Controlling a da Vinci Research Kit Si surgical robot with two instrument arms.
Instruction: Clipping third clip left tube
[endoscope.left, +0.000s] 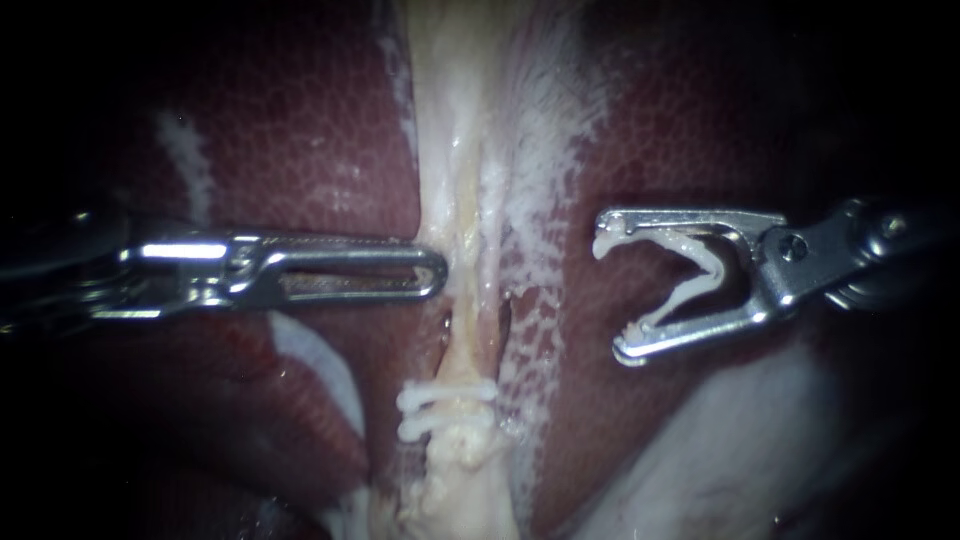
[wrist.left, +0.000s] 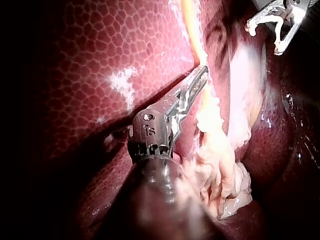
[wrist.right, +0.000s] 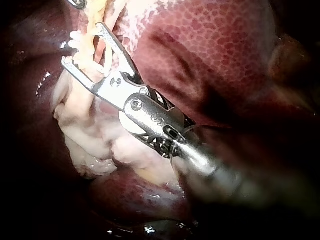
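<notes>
While left tool rests closed against the tube, my right tool, 3 o'clock, holds an open clip.

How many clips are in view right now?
3. On the tube: an upper clip and a lower clip close beneath it. A third clip sits open in the jaws of the right instrument, clear of the tube. More may hide under tissue.

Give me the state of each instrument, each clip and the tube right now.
tube: uncut.
applied clips: closed around the tube.
left instrument: jaws shut, holding nothing, tip against the tube.
loaded clip: open, not yet applied.
right instrument: jaws spread, carrying the loaded clip, clear of the tube.
</notes>
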